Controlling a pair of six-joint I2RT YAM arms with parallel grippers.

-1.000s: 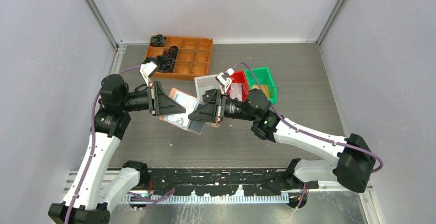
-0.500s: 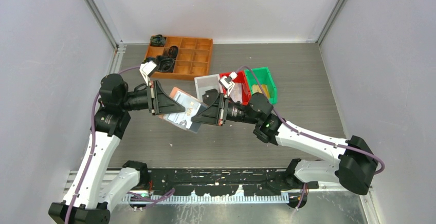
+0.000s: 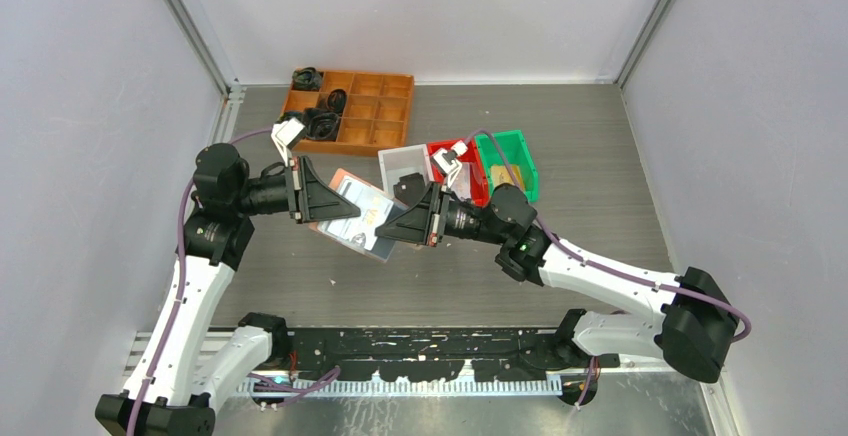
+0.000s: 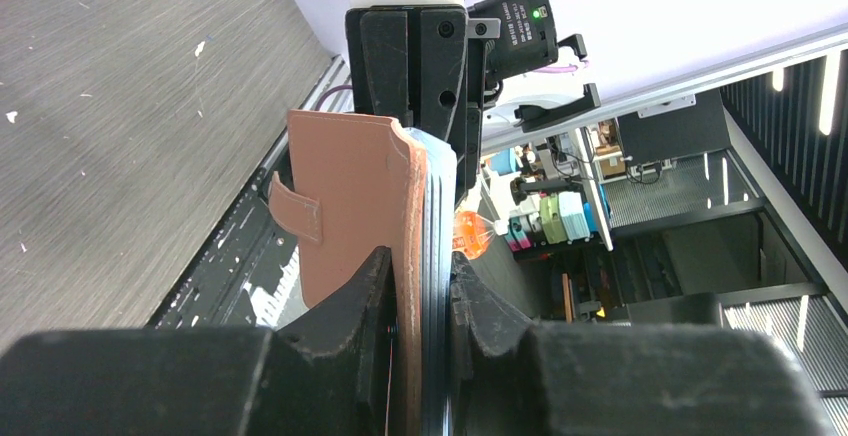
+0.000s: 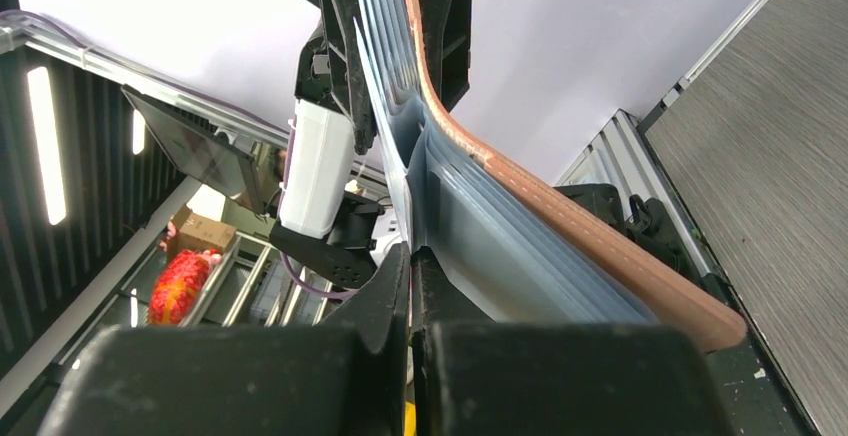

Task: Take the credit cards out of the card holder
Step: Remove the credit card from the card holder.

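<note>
The salmon-pink card holder [image 3: 342, 180] hangs in the air between my two grippers, its clear bluish sleeves [image 3: 362, 224] fanned open. My left gripper [image 3: 352, 212] is shut on the holder's pink cover and sleeve stack [image 4: 350, 206] and grips it edge-on in the left wrist view [image 4: 421, 281]. My right gripper [image 3: 384, 233] faces it from the right. Its jaws are pressed together [image 5: 412, 256] on one thin bluish sheet at the side of the sleeve stack [image 5: 480, 226]. I cannot tell whether that sheet is a credit card or a sleeve. No loose card shows.
An orange compartment tray [image 3: 372, 112] with black items stands at the back left. A white bin [image 3: 398, 162], a red bin [image 3: 467, 174] and a green bin [image 3: 512, 160] stand behind the right gripper. Grey walls close in both sides.
My right gripper has drawn back a little to the right and toward the near edge, still pinched shut. The holder's fanned sleeves have shifted with it. The left gripper has held still.
</note>
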